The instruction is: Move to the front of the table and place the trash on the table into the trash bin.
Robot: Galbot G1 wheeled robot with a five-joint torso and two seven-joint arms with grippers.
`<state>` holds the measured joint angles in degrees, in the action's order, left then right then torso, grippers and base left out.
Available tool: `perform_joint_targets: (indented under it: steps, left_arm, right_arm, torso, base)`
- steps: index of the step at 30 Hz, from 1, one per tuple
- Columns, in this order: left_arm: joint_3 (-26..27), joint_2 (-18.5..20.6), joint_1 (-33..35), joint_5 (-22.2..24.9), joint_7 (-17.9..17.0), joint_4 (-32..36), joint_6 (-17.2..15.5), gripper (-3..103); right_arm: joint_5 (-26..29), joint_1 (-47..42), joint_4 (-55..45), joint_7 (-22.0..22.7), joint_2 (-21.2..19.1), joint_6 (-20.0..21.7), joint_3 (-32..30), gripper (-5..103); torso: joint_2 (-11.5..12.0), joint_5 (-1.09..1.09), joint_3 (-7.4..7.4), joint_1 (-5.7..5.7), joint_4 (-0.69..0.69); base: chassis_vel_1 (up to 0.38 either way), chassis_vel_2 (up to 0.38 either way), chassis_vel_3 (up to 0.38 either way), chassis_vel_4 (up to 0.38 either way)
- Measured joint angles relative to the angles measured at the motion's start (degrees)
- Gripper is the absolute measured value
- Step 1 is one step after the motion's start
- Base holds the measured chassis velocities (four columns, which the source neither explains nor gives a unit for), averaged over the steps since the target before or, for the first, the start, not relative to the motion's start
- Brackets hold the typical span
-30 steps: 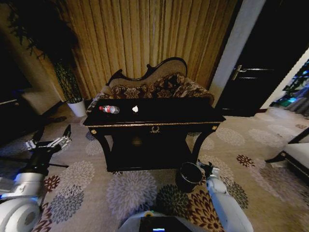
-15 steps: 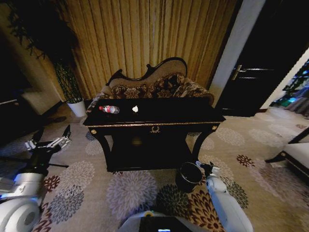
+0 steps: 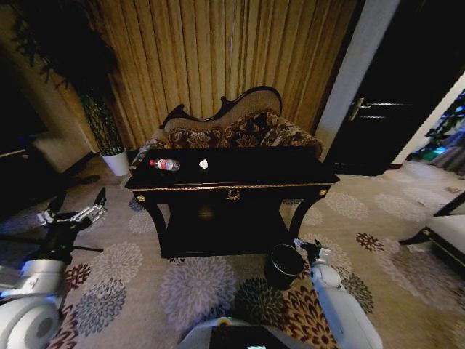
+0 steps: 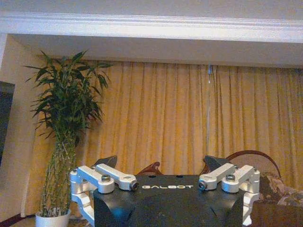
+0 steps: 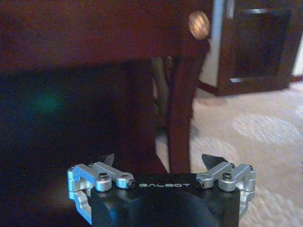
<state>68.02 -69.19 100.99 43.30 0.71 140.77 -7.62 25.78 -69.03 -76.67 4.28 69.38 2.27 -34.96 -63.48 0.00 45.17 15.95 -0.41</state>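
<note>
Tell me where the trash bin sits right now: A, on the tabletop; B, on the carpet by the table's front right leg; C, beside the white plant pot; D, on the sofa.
B: the trash bin stands on the carpet below the table, near its right front leg.

The white wad [image 3: 203, 163] on the table [image 3: 240, 174] is too tiny to make out, and so is the bottle [image 3: 165, 164] label. The trash bin [image 3: 284, 265] hides its inside; at 2 o'clock the right gripper covers its edge.
</note>
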Motion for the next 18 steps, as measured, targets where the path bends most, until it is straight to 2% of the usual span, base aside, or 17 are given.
perform_joint_targets:
  steps: [3,5,11,18]
  left_arm:
    - [-0.1,0.1,0.0,0.1,0.0,0.0,0.0,100]
    - [-0.1,0.1,-0.1,0.1,0.0,0.0,0.0,100]
    - [-0.3,0.0,-0.2,0.1,-0.3,-1.0,-0.2,100]
    - [-0.4,0.4,-0.8,0.1,-1.6,-3.8,-1.5,100]
  right_arm:
    - [-1.0,-2.2,-8.6,-0.9,-0.2,0.0,-0.2,100]
    - [-1.0,-2.6,-10.8,-1.0,-0.3,0.1,-0.3,100]
    - [2.2,-5.0,-25.8,-0.9,-1.9,4.8,-1.4,100]
    - [6.4,-6.5,-36.6,0.4,-3.2,8.8,-2.0,100]
  torso:
    - [0.0,-0.01,0.0,0.0,0.01]
    - [0.0,-0.01,0.0,0.0,0.01]
    - [0.0,-0.01,0.0,0.0,0.01]
    - [0.0,-0.01,0.0,0.0,0.0]
  base:
    - [0.0,0.0,0.0,0.0]
    - [0.0,0.0,0.0,0.0]
    - [0.0,0.0,0.0,0.0]
    - [0.0,0.0,0.0,0.0]
